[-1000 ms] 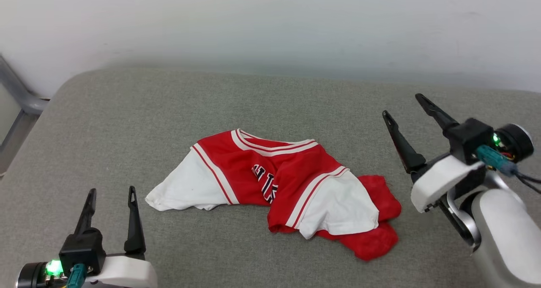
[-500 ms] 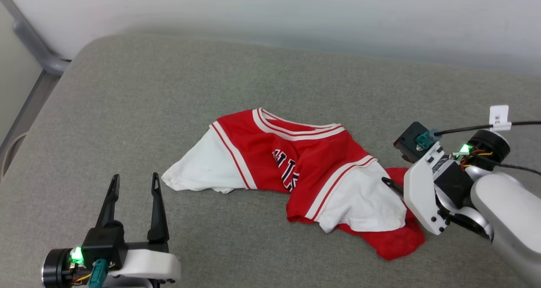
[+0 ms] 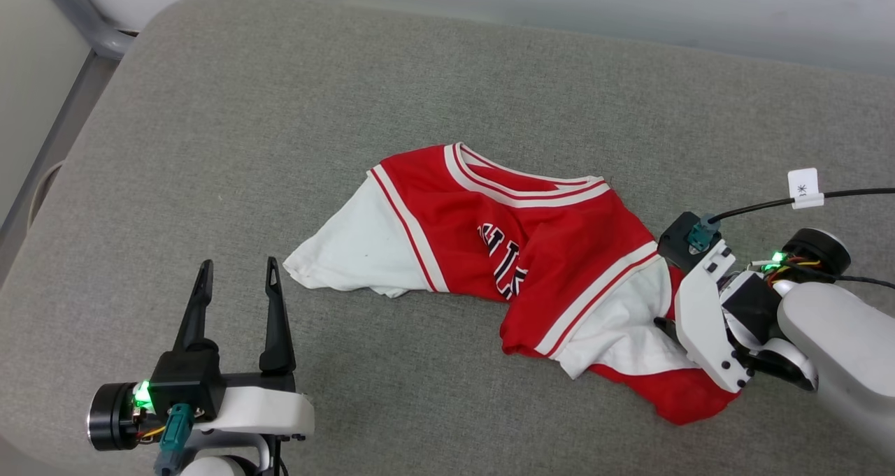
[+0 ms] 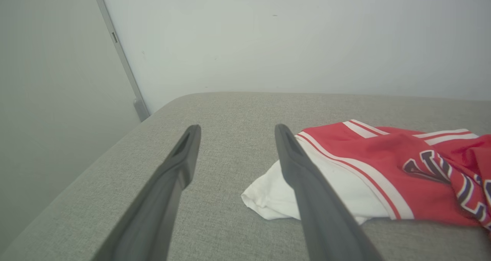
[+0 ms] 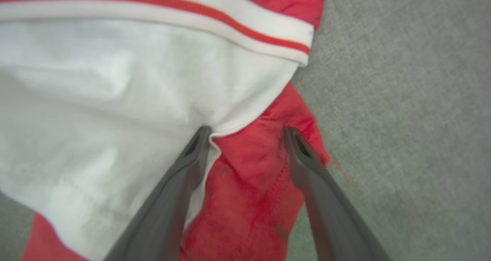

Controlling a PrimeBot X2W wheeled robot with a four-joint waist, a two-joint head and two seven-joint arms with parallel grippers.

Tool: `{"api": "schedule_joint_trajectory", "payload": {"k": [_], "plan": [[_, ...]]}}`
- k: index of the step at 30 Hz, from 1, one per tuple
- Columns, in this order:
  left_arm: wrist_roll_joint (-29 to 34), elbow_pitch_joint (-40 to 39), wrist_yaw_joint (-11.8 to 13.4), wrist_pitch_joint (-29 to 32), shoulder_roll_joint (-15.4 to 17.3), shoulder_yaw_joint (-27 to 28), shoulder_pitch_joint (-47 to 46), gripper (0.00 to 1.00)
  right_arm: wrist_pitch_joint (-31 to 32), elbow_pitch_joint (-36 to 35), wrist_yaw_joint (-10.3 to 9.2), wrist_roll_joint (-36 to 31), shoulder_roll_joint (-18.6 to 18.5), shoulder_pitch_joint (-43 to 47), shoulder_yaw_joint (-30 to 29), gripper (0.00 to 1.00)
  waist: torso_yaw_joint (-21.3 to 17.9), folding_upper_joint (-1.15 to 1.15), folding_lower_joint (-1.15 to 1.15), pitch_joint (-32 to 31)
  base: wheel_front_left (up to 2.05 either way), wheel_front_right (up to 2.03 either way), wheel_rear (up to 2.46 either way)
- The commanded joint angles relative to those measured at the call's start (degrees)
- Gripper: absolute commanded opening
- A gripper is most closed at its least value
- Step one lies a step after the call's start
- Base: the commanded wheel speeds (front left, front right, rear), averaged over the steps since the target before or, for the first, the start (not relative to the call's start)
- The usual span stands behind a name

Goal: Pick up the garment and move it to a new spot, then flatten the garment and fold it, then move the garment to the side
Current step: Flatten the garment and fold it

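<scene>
Crumpled red garment (image 3: 552, 252), white sleeves

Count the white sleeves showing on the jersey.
2. One sleeve lies spread nearest the left gripper; the other sleeve lies crumpled at the right gripper.

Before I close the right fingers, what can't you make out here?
- Print on the garment: head view, folds swallow most letters; left wrist view, right edge cuts it.
- Right gripper fingers: head view, its white housing hides most.
- Garment's lower body: head view, bunched under the white sleeve.
- Fingertip contact with cloth: right wrist view, too blurred.
</scene>
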Motion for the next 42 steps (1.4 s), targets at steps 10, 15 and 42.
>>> {"api": "schedule_joint_trajectory", "payload": {"k": [10, 15, 42], "plan": [[2.8, 1.3, -3.0, -0.1, -2.2, 3.3, -0.7, 1.00, -10.5, 2.8, -0.03, 4.9, 1.1, -2.9, 1.2, 0.00, -1.9, 0.00, 0.00, -1.1, 0.00, 0.00, 0.00], [3.8, 1.4, -4.3, -0.1, -3.1, 4.1, 0.7, 1.00, -14.6, 4.0, -0.02, 7.2, -0.8, -4.2, -2.4, 0.00, -2.6, 0.00, 0.00, -1.9, 0.00, 0.00, 0.00], [6.8, 3.4, -8.0, -0.1, -6.4, 5.9, -0.7, 1.00, -27.6, 34.2, -0.01, 10.5, -0.3, -6.2, -15.6, 1.00, -2.1, 0.00, 0.00, -0.8, 0.00, 0.00, 0.00]]}}
